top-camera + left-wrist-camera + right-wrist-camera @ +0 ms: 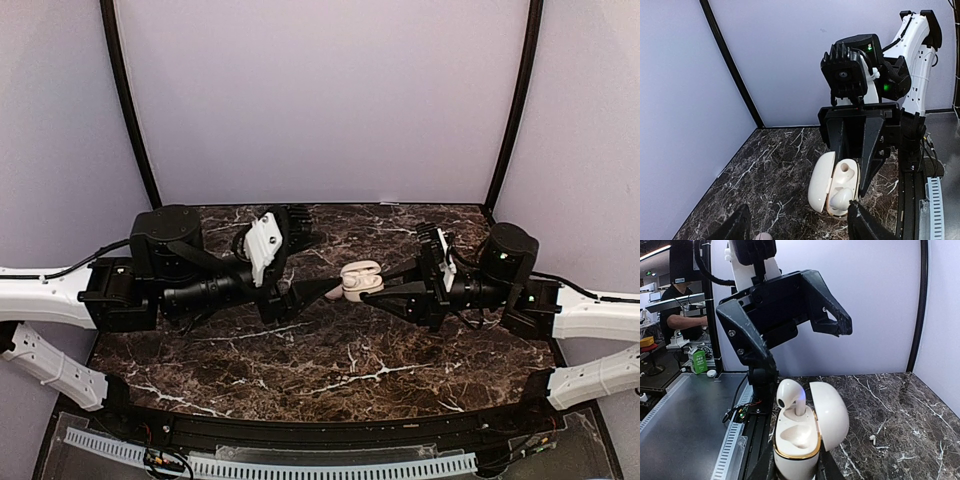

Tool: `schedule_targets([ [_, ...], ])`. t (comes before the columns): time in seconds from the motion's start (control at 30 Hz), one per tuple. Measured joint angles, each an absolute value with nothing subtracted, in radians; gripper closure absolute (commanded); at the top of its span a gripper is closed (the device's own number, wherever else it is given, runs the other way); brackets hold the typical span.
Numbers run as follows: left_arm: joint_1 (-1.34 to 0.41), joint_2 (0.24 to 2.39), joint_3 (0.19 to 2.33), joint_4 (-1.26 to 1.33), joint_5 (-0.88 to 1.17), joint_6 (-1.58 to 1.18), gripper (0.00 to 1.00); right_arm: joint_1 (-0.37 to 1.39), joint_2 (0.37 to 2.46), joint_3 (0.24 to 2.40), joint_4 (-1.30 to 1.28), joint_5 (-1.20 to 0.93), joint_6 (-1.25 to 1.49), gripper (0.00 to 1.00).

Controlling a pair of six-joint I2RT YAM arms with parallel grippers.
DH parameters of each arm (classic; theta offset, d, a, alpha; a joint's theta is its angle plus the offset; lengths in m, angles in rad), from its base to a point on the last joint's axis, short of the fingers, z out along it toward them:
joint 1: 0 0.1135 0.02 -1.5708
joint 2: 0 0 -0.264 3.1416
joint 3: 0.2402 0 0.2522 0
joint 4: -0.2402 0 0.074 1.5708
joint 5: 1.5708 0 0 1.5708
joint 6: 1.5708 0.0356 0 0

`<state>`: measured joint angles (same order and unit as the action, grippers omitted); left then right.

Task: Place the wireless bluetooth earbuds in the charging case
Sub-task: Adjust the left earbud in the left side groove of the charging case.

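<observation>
The task is partly done, judging by how things lie. The charging case (795, 440) is open, its lid swung to one side, and it is held up above the counter (900, 405), not resting on it. One earbud (789, 395) stands in the far socket with its stem down and its head well above the rim, so it does not look fully seated. In the right wrist view the near socket appears empty, though the left wrist view makes this less sure. A white speck (871, 438) lies on the counter well apart from the case; whether it is the second earbud cannot be told. What seems left is to press the standing earbud home and to find and insert the other one.

The left pincer (805, 352) is spread wide with nothing between its fingers. It hangs just above the case, and contact with the case cannot be judged. The right pincer (851, 174) is pressed tight on the case body, pinching it from both sides.
</observation>
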<state>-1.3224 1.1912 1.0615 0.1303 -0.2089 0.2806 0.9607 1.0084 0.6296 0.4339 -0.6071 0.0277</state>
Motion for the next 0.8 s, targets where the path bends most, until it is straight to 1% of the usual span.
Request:
schedule_targets([
  [0.8,-1.302,1.254,1.076,0.113,-0.196,0.253,0.38,0.960,1.009,0.630,0.431,-0.634,0.023,1.00],
])
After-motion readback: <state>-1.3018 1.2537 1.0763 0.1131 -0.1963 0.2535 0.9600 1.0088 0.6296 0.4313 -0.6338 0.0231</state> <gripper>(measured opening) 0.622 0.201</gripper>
